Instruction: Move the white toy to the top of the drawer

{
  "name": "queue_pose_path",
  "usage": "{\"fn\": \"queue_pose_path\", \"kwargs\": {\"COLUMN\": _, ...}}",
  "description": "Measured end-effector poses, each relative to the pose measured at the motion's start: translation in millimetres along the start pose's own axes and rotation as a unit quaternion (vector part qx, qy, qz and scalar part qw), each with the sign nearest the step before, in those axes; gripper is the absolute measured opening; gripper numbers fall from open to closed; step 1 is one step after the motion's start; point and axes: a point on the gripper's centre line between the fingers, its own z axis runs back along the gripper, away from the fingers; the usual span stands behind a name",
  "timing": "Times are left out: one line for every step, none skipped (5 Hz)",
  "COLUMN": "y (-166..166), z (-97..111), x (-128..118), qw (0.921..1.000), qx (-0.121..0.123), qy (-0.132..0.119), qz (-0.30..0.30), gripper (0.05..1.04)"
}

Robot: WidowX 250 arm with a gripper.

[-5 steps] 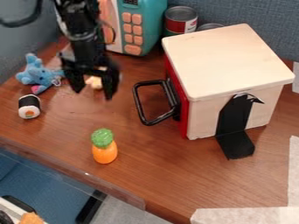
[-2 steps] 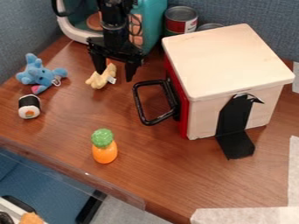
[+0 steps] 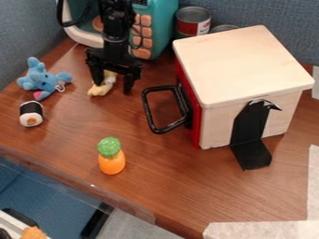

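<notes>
My gripper [image 3: 113,88] hangs open over the back left of the table, its two fingers spread apart. Between and just behind them lies a small cream-white toy [image 3: 101,89] with a white tag; its upper part is partly hidden by the gripper. To the right stands the drawer box [image 3: 243,65], with a bare pale wooden top, a red front and a black handle facing left.
Left of the gripper are a blue plush toy [image 3: 42,80] and a sushi toy [image 3: 31,114]. A pineapple toy [image 3: 111,157] stands nearer the front edge. Behind are a teal toy microwave [image 3: 163,23] and a can [image 3: 192,22].
The gripper first moved right, then slightly back left and lower around the cream-white toy. Its fingers remain apart, and the other objects have stayed put.
</notes>
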Motion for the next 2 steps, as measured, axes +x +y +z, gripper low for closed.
{"fn": "queue_pose_path", "kwargs": {"y": 3.9, "z": -0.8, "x": -0.2, "qw": 1.0, "qx": -0.002, "qy": -0.001, "qz": 0.005, "gripper": 0.947}}
{"fn": "queue_pose_path", "kwargs": {"y": 6.8, "z": -5.5, "x": -6.0, "qw": 0.9999, "qx": -0.008, "qy": 0.002, "qz": 0.011, "gripper": 0.656}}
